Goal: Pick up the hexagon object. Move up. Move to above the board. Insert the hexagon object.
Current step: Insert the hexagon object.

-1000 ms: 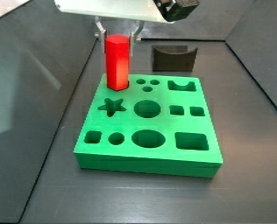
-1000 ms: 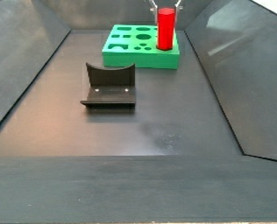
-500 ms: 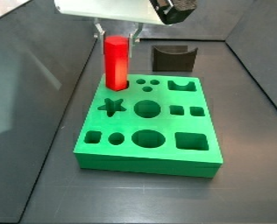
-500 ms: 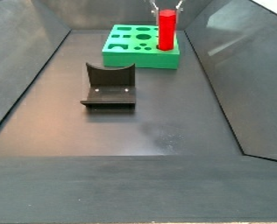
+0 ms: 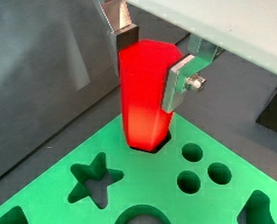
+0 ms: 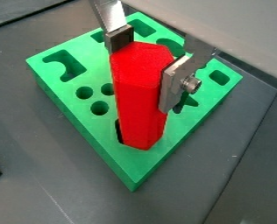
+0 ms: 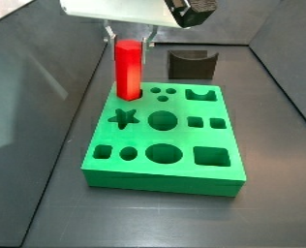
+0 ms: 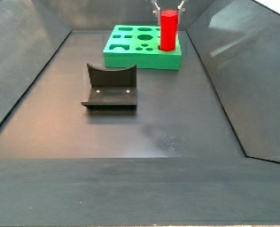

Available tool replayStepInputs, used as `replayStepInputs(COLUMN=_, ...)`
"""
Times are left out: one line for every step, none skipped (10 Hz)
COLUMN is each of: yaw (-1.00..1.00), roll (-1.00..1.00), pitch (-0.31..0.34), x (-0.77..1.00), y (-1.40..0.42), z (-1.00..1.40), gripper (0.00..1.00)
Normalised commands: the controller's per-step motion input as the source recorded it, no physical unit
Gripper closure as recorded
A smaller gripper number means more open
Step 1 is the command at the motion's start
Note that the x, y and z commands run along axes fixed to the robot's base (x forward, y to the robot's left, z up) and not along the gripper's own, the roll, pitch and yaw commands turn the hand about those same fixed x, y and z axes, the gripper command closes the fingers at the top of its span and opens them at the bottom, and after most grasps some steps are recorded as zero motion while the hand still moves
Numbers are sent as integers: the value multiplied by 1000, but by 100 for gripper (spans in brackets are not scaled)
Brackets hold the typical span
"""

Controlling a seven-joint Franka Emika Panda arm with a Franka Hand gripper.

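The hexagon object (image 7: 129, 70), a tall red prism peg, stands upright with its lower end off-centre over the hexagon hole at a far corner of the green board (image 7: 156, 174). Its whole length still rises above the board in both side views (image 8: 167, 31). My gripper (image 7: 130, 37) hangs straight over it. In both wrist views the two silver fingers (image 5: 176, 83) press on opposite sides of the peg's top (image 5: 147, 96), so the gripper (image 6: 147, 63) is shut on the peg (image 6: 141, 96). The board's cut-outs (image 6: 59, 61) are empty.
The dark fixture (image 7: 191, 64) stands on the floor behind the board in a side view, and nearer the camera (image 8: 109, 89) in a side view. Sloping dark walls (image 8: 24, 80) enclose the floor on all sides.
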Motion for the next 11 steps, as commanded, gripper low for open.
replayStepInputs(yaw=-77, roll=0, pitch=-161, x=0, y=-77, z=-494, gripper=100)
replayStepInputs(yaw=-51, roll=13, pitch=-160, x=0, y=-57, z=-603, gripper=100)
replayStepInputs(yaw=-60, roll=31, pitch=-211, x=0, y=-71, z=-829, gripper=100)
replayStepInputs(yaw=-46, roll=23, pitch=-160, x=0, y=0, z=-646, gripper=100)
replayStepInputs(yaw=0, roll=3, pitch=0, x=0, y=0, z=-149, gripper=100)
replayStepInputs(yaw=-46, roll=40, pitch=0, x=0, y=0, z=-254, gripper=100)
replayStepInputs(yaw=-169, roll=103, pitch=-21, x=0, y=0, z=-500, gripper=100)
replayStepInputs(yaw=-97, roll=189, pitch=-40, x=0, y=0, z=-740, gripper=100)
replayStepInputs(yaw=-89, roll=224, pitch=-51, x=0, y=0, z=-883, gripper=100)
replayStepInputs(yaw=-31, roll=190, pitch=-71, x=0, y=0, z=-900, gripper=100)
replayStepInputs(yaw=0, roll=151, pitch=-100, x=0, y=0, z=-923, gripper=100)
